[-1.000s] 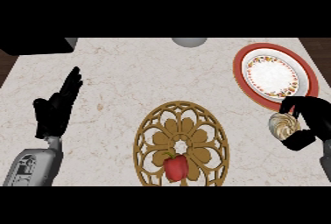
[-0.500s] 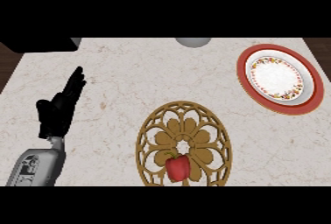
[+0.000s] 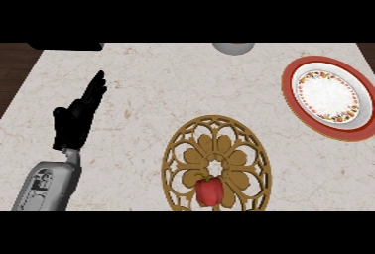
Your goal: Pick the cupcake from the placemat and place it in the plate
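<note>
The red-rimmed plate (image 3: 327,97) with a white, flower-patterned centre lies at the right of the counter, and nothing is on it. A round golden openwork placemat (image 3: 217,163) lies at the lower middle; only a red bell pepper (image 3: 210,191) sits on its near part. No cupcake shows anywhere in the view. My left hand (image 3: 75,120) rests at the left, open with fingers straight and pointing away, well apart from the placemat. My right hand is out of view.
A grey round object (image 3: 233,47) is cut off at the counter's far edge. A dark object (image 3: 66,45) sits at the far left corner. Dark floor shows beyond the counter's left edge (image 3: 16,94).
A second ago my right hand was at the right edge beside the plate, curled round a small pale object. It then left the view with that object. The left hand has stayed still.
</note>
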You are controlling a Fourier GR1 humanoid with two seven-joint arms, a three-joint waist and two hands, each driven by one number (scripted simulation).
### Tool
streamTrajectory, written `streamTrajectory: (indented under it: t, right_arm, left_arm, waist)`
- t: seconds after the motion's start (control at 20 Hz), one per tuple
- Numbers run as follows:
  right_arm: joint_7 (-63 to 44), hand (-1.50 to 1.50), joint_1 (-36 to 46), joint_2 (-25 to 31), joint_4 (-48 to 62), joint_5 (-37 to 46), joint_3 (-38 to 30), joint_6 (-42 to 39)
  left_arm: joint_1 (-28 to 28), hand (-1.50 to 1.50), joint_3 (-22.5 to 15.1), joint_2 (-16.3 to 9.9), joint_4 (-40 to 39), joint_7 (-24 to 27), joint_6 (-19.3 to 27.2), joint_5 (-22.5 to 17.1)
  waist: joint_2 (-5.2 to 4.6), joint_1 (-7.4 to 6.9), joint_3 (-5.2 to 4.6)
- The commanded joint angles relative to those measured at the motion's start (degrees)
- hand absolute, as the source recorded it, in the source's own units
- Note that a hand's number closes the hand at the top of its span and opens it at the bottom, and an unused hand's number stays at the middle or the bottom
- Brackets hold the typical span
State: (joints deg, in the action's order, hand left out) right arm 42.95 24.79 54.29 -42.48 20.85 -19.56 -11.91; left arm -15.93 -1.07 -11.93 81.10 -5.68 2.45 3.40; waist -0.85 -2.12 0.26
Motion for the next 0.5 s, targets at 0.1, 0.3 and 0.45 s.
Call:
streamTrajectory:
  t: [0.1, 0.3, 0.45]
  right_arm:
    - [0.5, 1.5, 12.8, -4.9, 12.0, 5.5, 5.5, 1.1]
    - [4.8, 1.5, 16.3, -7.8, 17.9, 8.0, 7.3, 1.6]
    - [-1.2, 1.5, 20.0, -13.9, 18.2, 11.9, 10.6, 7.1]
  left_arm:
    - [-0.7, 0.0, -0.7, 1.2, -2.7, 2.5, 0.7, 1.7]
    - [0.1, 0.0, 0.1, 0.5, -2.2, 2.5, -0.3, 1.2]
    - [-3.6, 0.0, -1.5, 3.4, -2.4, -1.7, 2.0, 2.4]
  waist:
    - [-0.08, -0.92, -0.12]
    - [0.07, -0.28, -0.13]
    - [-0.1, -0.34, -0.13]
